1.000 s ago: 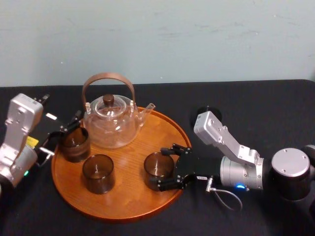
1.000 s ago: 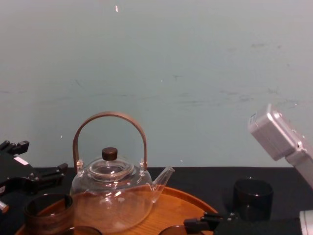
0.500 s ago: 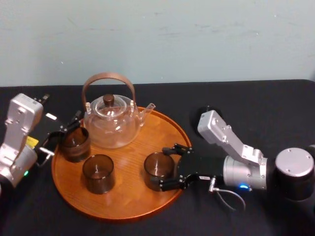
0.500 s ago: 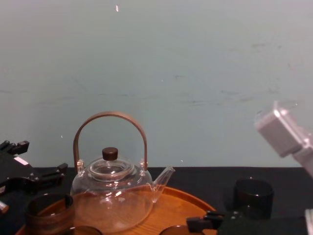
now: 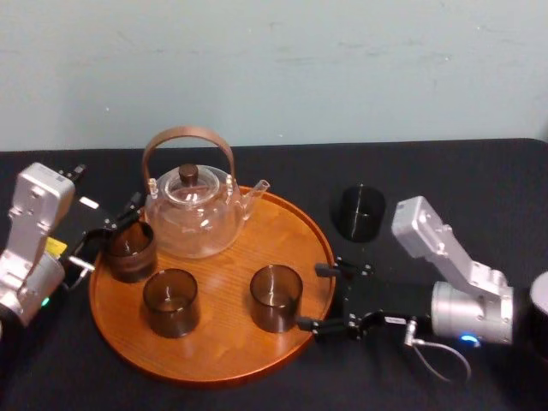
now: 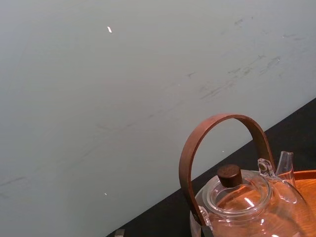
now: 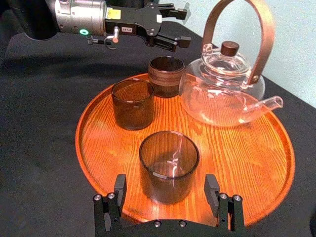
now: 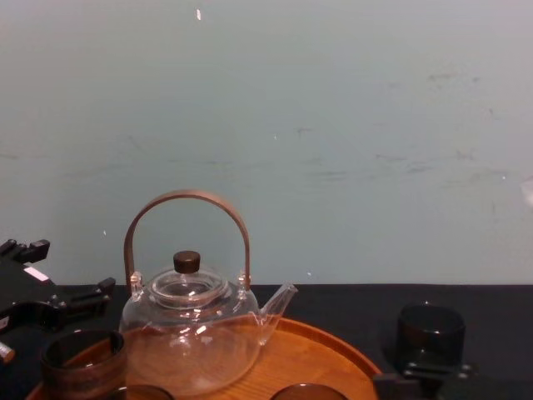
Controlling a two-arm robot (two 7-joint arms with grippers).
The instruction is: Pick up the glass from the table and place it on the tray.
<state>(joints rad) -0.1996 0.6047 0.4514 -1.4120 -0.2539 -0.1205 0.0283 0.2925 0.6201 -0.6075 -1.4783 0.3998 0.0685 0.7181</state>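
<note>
A dark glass (image 5: pixel 358 211) stands on the black table (image 5: pixel 445 180) just right of the round wooden tray (image 5: pixel 214 364). It also shows beyond the tray's rim in the chest view, glass (image 8: pixel 429 333). On the tray stand three smoky glasses: one at the front right (image 5: pixel 276 297), one at the front left (image 5: pixel 170 301), one at the left (image 5: pixel 130 251). My right gripper (image 5: pixel 313 297) is open at the tray's right rim, fingertips just clear of the front-right glass (image 7: pixel 169 165). My left gripper (image 5: pixel 111 231) is open beside the left glass.
A glass teapot (image 5: pixel 193 210) with a brown hoop handle stands at the back of the tray, spout toward the right. Bare black cloth lies right of and behind the dark glass. A pale wall closes the back.
My right gripper has drawn back to the right, from around the front-right glass to the tray's rim, leaving that glass standing. The left arm has not moved.
</note>
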